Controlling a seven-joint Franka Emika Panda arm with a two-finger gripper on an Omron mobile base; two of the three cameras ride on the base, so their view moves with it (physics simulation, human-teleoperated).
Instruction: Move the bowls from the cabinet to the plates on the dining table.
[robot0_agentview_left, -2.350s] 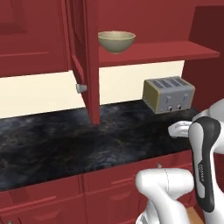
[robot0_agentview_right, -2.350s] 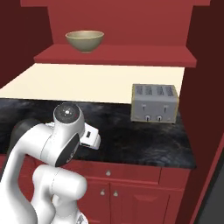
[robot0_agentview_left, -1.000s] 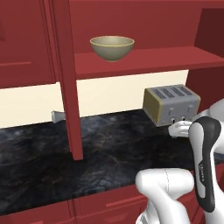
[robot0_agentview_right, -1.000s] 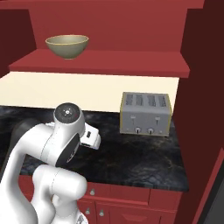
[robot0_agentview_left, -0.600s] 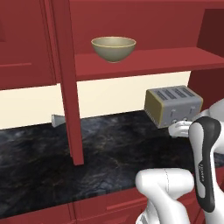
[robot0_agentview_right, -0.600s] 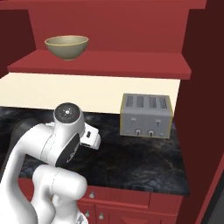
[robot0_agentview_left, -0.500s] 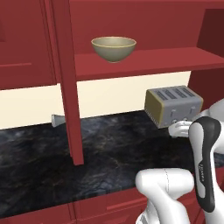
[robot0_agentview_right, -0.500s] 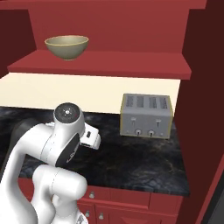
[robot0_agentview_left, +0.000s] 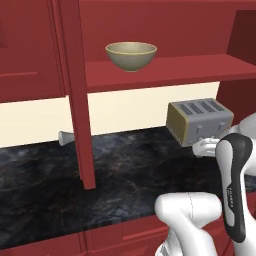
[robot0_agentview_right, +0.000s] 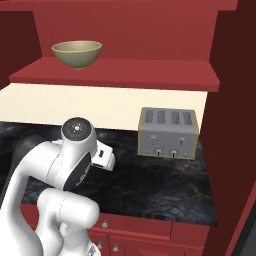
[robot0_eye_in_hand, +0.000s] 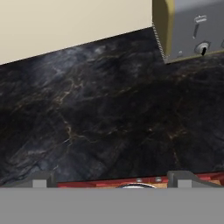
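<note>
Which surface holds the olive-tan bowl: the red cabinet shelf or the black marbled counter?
The red cabinet shelf: the plain olive-tan round bowl stands upright on it. The black marbled counter below carries the silver four-slot toaster instead.

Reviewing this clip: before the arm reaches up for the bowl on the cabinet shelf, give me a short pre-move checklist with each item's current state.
1. Olive-tan bowl upright on the red shelf: ok.
2. Cabinet door swung open, bowl reachable from the front: ok.
3. Gripper open and empty, fingertips low over the black counter: ok.
4. Toaster stands under the shelf, to the right of the bowl, off a straight upward path: ok.
5. Second, patterned bowl located: cannot tell.
6. Plates and dining table located: cannot tell.
</note>
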